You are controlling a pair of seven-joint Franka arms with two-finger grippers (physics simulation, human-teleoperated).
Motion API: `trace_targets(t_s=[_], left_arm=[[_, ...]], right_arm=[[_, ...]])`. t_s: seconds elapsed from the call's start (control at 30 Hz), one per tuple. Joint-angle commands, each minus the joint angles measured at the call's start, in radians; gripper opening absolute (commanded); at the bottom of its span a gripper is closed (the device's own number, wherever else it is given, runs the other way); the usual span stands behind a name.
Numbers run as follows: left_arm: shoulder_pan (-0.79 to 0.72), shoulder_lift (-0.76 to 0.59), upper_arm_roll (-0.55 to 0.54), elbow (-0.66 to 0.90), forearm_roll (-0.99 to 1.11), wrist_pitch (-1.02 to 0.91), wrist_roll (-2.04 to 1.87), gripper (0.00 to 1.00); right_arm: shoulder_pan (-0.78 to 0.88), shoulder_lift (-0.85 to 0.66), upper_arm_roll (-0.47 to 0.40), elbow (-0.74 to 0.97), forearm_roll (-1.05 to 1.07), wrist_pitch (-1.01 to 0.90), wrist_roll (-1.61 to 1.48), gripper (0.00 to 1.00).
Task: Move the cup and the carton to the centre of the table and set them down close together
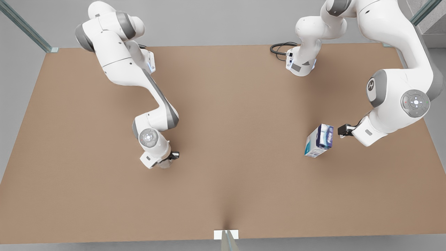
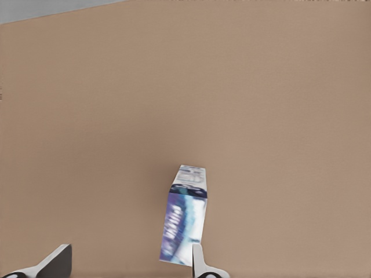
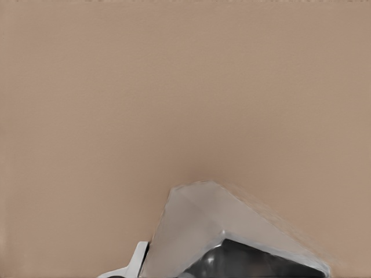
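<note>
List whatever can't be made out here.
1. Cup: in the front view, mostly hidden beneath the right gripper and its wrist; in the right wrist view, cut off by the frame edge.
2. Cup's contact with the table: hidden, so lifted or resting is unclear.
3. Carton, beside the open left gripper: printing too small to read.

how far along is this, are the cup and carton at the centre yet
Not yet. The carton stands toward the front view's right, with the left gripper open beside it, not gripping. The right gripper sits at the cup toward the front view's left. Both still need carrying to the table's centre.
</note>
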Motion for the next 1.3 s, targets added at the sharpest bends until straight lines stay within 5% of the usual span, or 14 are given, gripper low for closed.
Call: trace_targets(t_s=[0.0, 0.4, 0.6, 0.73, 1.13, 1.17, 1.2, 1.27], left_arm=[[-0.001, -0.002, 0.000, 0.000, 0.000, -0.001, 0.000, 1.00], [-0.001, -0.008, 0.002, 0.000, 0.002, -0.007, -0.002, 1.00], [-0.001, 0.005, -0.005, -0.009, -0.015, -0.005, 0.020, 1.00], [-0.003, -0.025, -0.012, -0.195, -0.057, 0.142, 0.078, 1.00], [-0.003, -0.048, -0.012, -0.403, -0.058, 0.288, 0.117, 1.00], [-0.003, -0.048, -0.012, -0.422, -0.060, 0.289, 0.117, 1.00], [-0.003, -0.051, -0.012, -0.437, -0.058, 0.294, 0.117, 1.00], [-0.003, -0.051, -0.012, -0.468, -0.060, 0.306, 0.117, 1.00]], right_arm=[[0.001, 0.007, 0.000, 0.010, 0.012, 0.001, -0.006, 0.21], [0.164, 0.257, 0.000, 0.447, 0.058, -0.169, 0.177, 0.21], [0.204, 0.309, 0.000, 0.507, 0.058, -0.169, 0.238, 0.21], [0.241, 0.351, 0.000, 0.570, 0.058, -0.155, 0.278, 0.21], [0.285, 0.404, 0.015, 0.642, 0.064, -0.096, 0.372, 0.21], [0.285, 0.404, 0.017, 0.642, 0.064, -0.094, 0.372, 0.26], [0.288, 0.404, 0.019, 0.642, 0.063, -0.082, 0.372, 0.60], [0.288, 0.406, 0.019, 0.642, 0.063, -0.073, 0.378, 0.68]])
